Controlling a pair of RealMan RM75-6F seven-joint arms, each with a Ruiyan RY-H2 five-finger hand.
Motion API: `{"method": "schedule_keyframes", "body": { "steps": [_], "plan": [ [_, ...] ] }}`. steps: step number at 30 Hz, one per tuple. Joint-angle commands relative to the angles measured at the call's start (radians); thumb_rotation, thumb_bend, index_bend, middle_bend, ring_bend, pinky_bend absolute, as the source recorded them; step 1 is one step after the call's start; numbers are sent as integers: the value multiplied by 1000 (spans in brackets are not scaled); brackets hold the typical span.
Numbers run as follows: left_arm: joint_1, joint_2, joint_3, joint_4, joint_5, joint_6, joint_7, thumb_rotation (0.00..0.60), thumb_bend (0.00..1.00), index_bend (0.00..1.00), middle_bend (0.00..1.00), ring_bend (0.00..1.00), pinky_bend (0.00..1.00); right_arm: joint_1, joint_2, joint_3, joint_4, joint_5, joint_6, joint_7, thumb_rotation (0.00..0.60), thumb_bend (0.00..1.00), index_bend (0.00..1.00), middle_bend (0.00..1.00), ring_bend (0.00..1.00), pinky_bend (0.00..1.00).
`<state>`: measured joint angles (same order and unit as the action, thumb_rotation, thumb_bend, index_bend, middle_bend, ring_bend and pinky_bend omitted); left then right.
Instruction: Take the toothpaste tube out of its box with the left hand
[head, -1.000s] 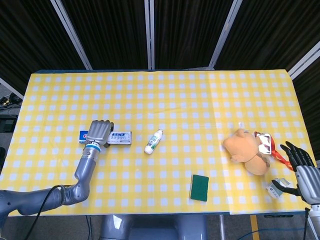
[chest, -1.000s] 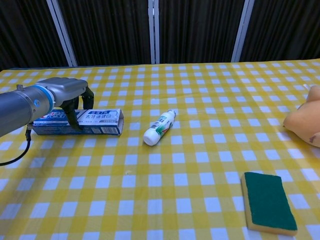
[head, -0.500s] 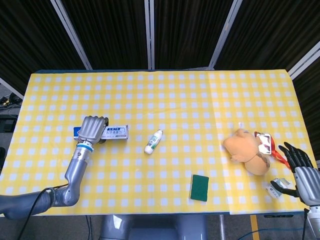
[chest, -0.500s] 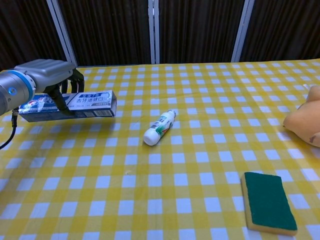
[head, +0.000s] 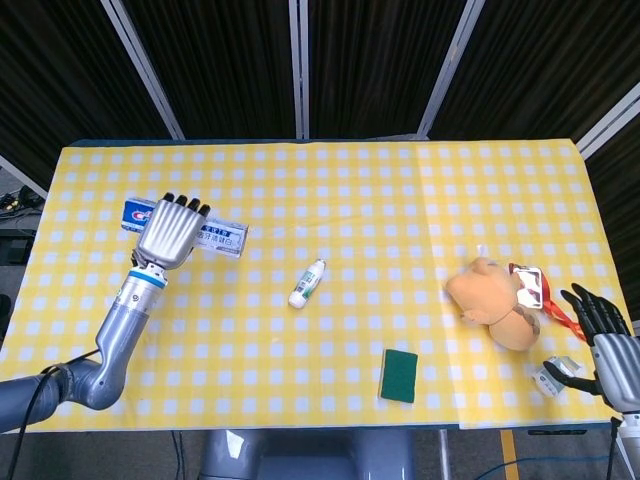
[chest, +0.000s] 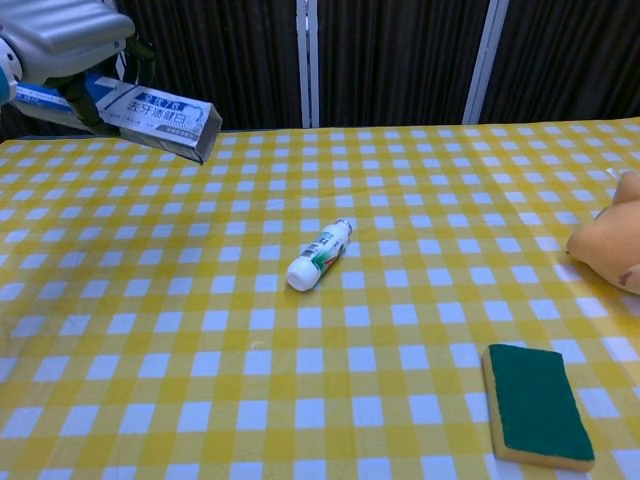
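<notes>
Tablecloth in yellow-and-white check covered the whole work surface, and everything I cared about sat toward my left side of it. My grey metal left arm reached up from the near left corner, its forearm slanting away from me, and the silver left hand held the long white-and-blue toothpaste box from above, fingers draped over its middle. In the chest view the box was lifted well clear of the cloth, its long axis running left to right and tipped, with the right end lower than the left. That lower end faced the middle of the table; I judged it might be the open end, though the flap was too small for me to be sure, and I could not tell whether the tube was inside.

A small white toothpaste tube with a green label lay on the cloth well to the right of the box, slanted, apart from both hands. Far off at the right edge, my black-fingered right hand was held raised with its fingers spread, holding nothing. The left hand was far nearer the box, so any shaking or tipping would fall to it.
</notes>
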<state>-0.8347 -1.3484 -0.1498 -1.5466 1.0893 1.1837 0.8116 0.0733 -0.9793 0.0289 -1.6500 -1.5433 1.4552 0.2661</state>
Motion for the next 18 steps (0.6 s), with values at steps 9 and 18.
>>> {"method": "schedule_keyframes", "body": {
  "steps": [9, 18],
  "plan": [
    [-72, 245, 103, 11, 406, 31, 312, 600, 329, 626, 442, 448, 469, -4, 4, -1, -4, -8, 11, 5, 600, 83, 23, 0, 0, 0],
    [-76, 351, 104, -51, 503, -19, 414, 600, 328, 626, 443, 448, 469, -7, 5, -2, -7, -17, 20, 4, 600, 83, 23, 0, 0, 0]
  ]
}}
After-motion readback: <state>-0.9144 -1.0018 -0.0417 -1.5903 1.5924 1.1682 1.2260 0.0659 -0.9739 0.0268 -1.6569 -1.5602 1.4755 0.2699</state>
